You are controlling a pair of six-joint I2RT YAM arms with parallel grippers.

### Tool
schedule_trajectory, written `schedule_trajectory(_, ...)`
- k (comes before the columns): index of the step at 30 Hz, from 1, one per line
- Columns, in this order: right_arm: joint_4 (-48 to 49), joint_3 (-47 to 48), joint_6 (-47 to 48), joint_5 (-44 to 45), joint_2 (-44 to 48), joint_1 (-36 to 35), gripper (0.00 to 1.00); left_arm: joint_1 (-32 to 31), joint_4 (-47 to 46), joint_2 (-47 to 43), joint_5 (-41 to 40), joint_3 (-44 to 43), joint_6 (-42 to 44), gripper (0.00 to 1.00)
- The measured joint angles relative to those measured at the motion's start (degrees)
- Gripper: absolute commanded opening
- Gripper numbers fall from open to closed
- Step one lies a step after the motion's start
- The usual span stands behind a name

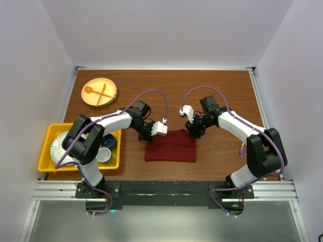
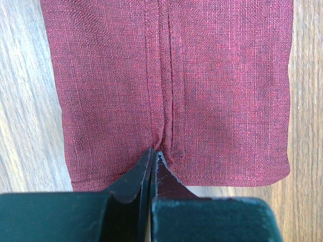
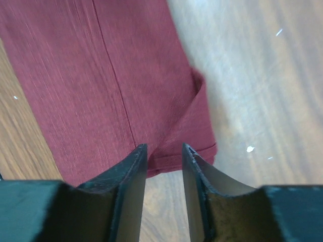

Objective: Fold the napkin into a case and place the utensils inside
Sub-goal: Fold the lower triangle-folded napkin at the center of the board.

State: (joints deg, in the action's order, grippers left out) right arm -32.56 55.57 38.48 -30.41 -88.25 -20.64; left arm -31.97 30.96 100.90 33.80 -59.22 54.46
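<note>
Napkin [image 2: 171, 91] hem hidden in left tool [image 2: 154, 157]

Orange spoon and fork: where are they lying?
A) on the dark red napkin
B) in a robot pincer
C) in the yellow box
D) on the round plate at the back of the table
D: the orange spoon and fork lie crossed on the round plate at the table's far left, not in the yellow box and not on the napkin.
</note>
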Motion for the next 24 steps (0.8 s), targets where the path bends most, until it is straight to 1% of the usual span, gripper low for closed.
schedule_trajectory(1,0.1,-0.7,0.1,0.5,0.0,-0.1,0.28,0.0,0.0,0.0,0.0,0.0,0.0,0.0)
schedule_trajectory(3,0.1,-1.7,0.5,1.2,0.0,-0.2,0.24,0.0,-0.2,0.0,0.0,0.1,-0.3,0.0)
schedule_trajectory(4,0.1,-1.9,0.7,1.4,0.0,-0.3,0.18,0.0,-0.2,0.0,0.0,0.1,-0.4,0.0)
schedule_trajectory(5,0.3,-2.2,1.0,1.4,0.1,-0.4,0.16,0.0,-0.2,0.0,0.0,0.1,-0.5,0.0)
schedule_trajectory(8,0.9,-3.3,2.3,1.7,1.1,-0.9,0.11,0.0,-0.5,-0.1,0.0,0.3,-1.0,0.0)
schedule_trajectory(11,1.5,-5.1,3.5,2.4,2.8,-2.2,0.11,0.0,-0.6,-0.1,0.0,0.3,-1.5,0.0)
schedule_trajectory(15,3.4,-8.0,5.3,3.0,2.8,-3.5,0.09,0.0,-0.9,-0.1,0.0,0.3,-2.5,0.0)
schedule_trajectory(17,4.4,-9.0,5.6,4.0,1.4,-3.7,0.09,0.0,-1.1,-0.1,0.0,0.4,-3.0,0.06)
schedule_trajectory(18,4.8,-9.0,5.6,4.2,0.2,-3.8,0.09,0.0,-1.3,-0.1,0.1,0.4,-3.2,0.1)
schedule_trajectory(19,5.1,-8.5,5.4,4.2,-0.7,-3.8,0.09,0.0,-1.5,-0.2,0.3,0.6,-3.5,0.21)
schedule_trajectory(20,5.4,-8.0,5.3,4.3,-1.2,-3.8,0.09,0.3,-1.7,-0.3,0.6,0.8,-4.1,0.25)
schedule_trajectory(21,5.3,-7.4,5.2,4.4,-1.8,-3.8,0.09,0.7,-1.9,-0.5,1.0,1.1,-4.5,0.33)
schedule_trajectory(24,5.6,-5.7,5.0,4.4,-3.5,-4.0,0.09,3.7,-0.5,-1.1,5.3,1.9,-6.1,0.39)
